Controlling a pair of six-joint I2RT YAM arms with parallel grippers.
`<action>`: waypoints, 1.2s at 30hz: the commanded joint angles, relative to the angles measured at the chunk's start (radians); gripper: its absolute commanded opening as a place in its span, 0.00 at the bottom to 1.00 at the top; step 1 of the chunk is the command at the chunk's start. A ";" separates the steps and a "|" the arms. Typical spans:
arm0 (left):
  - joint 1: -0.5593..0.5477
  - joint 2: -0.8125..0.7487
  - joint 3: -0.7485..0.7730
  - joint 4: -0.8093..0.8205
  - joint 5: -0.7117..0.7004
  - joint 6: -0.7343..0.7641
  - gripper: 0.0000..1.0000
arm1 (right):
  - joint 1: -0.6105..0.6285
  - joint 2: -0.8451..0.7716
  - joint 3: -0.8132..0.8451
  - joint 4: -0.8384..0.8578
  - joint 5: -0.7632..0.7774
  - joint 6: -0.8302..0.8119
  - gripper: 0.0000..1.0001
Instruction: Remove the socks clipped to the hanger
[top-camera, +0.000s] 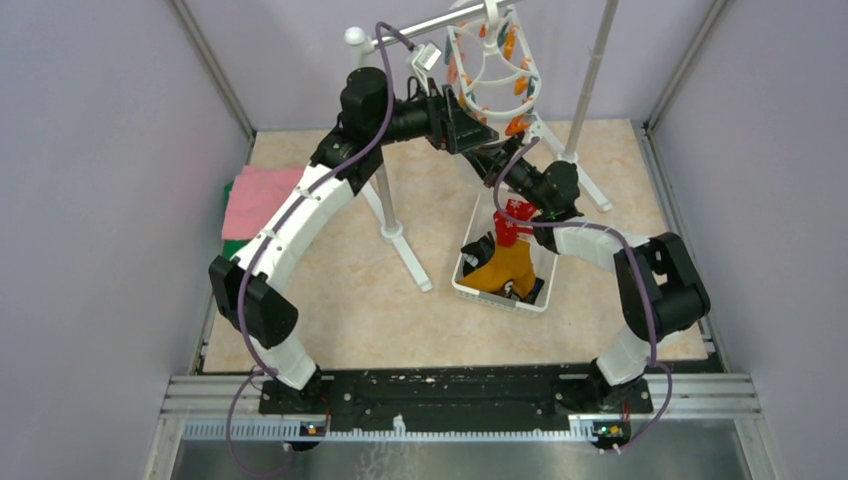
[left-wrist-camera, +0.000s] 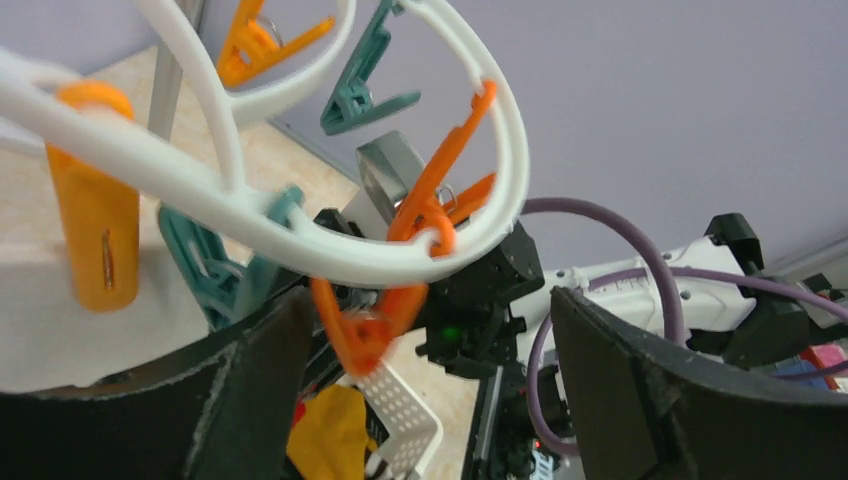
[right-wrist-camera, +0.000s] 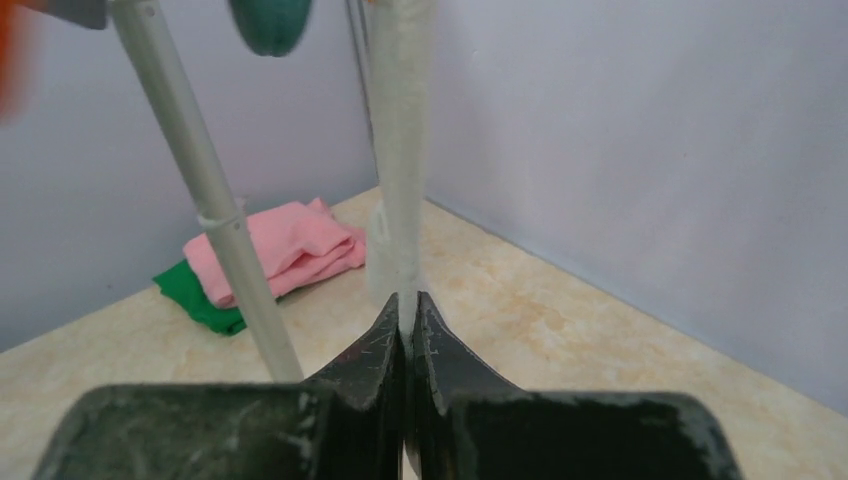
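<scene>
The white hanger (top-camera: 490, 60) hangs at the back from a rail, its ring (left-wrist-camera: 300, 250) carrying orange and teal clips. My left gripper (left-wrist-camera: 425, 330) is open just below the ring, and an orange clip (left-wrist-camera: 365, 325) dangles between its fingers, near the left one. My right gripper (right-wrist-camera: 408, 300) is shut on a white sock (right-wrist-camera: 400, 150) that hangs straight down from above. In the top view both grippers, left (top-camera: 478, 130) and right (top-camera: 492, 160), meet under the hanger. A mustard-yellow sock (top-camera: 505, 268), a red one (top-camera: 510, 222) and a black one (top-camera: 480, 250) lie in the white basket (top-camera: 470, 285).
A tall pole rack (top-camera: 385, 200) stands on splayed feet, its poles either side of the hanger. Folded pink cloth (top-camera: 258, 195) on green cloth (top-camera: 232, 247) lies at the left wall. The basket sits below the right forearm. Lilac walls close three sides.
</scene>
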 joint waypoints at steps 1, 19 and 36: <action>0.026 -0.094 -0.041 -0.032 0.017 0.018 0.98 | 0.007 -0.123 -0.080 0.072 -0.013 0.057 0.00; 0.041 -0.269 -0.214 -0.255 0.016 0.409 0.99 | -0.053 -0.546 -0.286 -0.167 -0.042 0.335 0.00; 0.041 -0.122 -0.063 -0.031 0.070 0.199 0.90 | -0.127 -0.669 -0.275 -0.361 -0.115 0.470 0.04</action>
